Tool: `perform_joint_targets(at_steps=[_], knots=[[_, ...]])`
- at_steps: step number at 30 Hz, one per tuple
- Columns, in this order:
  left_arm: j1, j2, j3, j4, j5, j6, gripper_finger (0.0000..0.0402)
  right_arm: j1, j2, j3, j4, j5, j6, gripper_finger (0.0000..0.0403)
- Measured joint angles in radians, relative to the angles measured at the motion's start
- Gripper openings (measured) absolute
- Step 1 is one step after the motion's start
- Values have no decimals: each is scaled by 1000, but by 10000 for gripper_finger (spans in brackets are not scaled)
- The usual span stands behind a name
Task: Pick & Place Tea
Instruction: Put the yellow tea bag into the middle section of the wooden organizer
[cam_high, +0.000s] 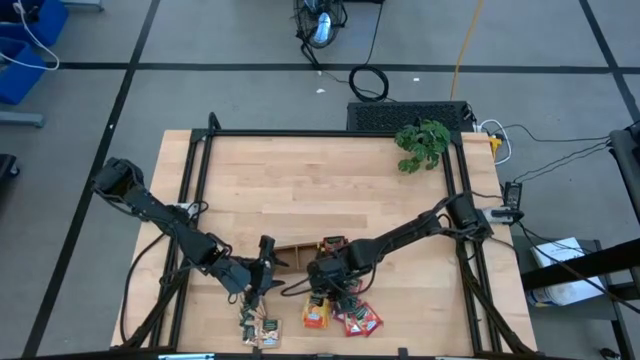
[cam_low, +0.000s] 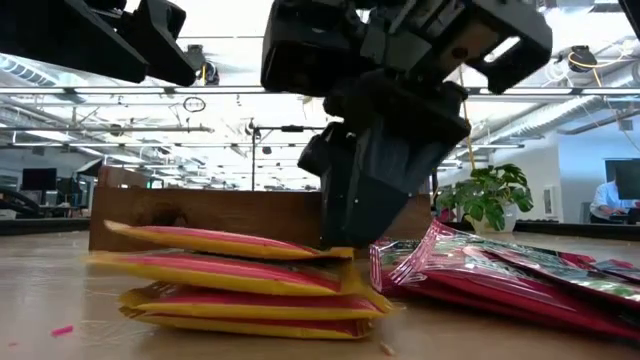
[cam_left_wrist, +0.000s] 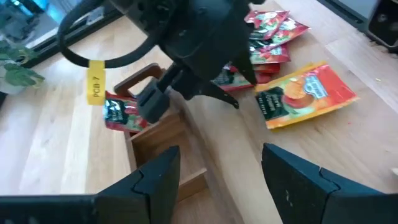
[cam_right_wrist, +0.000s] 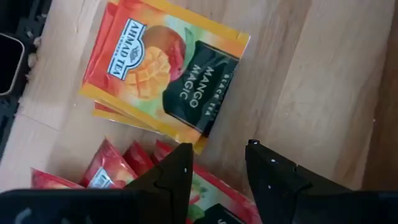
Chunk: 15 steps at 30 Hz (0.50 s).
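This is a big robot lab or office. A wooden bench stands on a grey floor with cables. Behind it are ceiling lights, computer screens and a person sitting far off.

Orange sachets and red sachets crowd the tray front

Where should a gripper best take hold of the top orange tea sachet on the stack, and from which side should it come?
Probably at a free edge or corner, from above. The top orange sachet lies flat on a small stack on the table, so only its thin rim offers a bite. The right gripper hangs over it, fingers apart, near the edge facing the red sachets.
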Motion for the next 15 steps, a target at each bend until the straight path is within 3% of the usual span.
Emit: perform_joint_targets(at_steps=[8,15], knots=[[0,0,0,-1,16,-3,227,12,-1,1,18,-4,38,134],[0,0,0,-1,16,-8,227,2,-1,2,67,-83,79,134]])
